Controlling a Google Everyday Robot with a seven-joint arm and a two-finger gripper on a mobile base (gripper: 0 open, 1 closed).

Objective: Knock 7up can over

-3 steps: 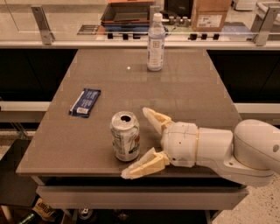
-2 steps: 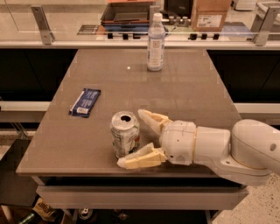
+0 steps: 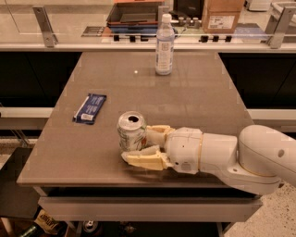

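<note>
The brown counter (image 3: 208, 92) has a few things on it. Near the left edge, about halfway back, lies a flat blue packet (image 3: 89, 108). It has a small white patch at its near end. It is well apart from everything else.

A bit to the right of it, close to the front edge, is the 7up can (image 3: 132, 134). It is silver and white with some green on it. It stands on its bottom, and its round top with the open hole faces up. It may lean a tiny bit, but I cannot tell for sure.

The gripper (image 3: 138, 147) is right at the can, low over the counter by the front edge. Its two pale yellow fingers (image 3: 143, 159) are one on each side of the can. One finger is on the near side, down low by the bottom of the can. The other is on the far side and partly hidden behind it. The claw is still closing, so it is not pinching the can yet.

Far back, near the back edge and about in the middle, stands a tall clear bottle (image 3: 164, 44) with a white label and a white cap. It is well apart from the can.

The fat white arm (image 3: 231, 155) reaches in from the right, over the front right corner of the counter. Behind the counter, past the rail, sits a brown box (image 3: 223, 14).
</note>
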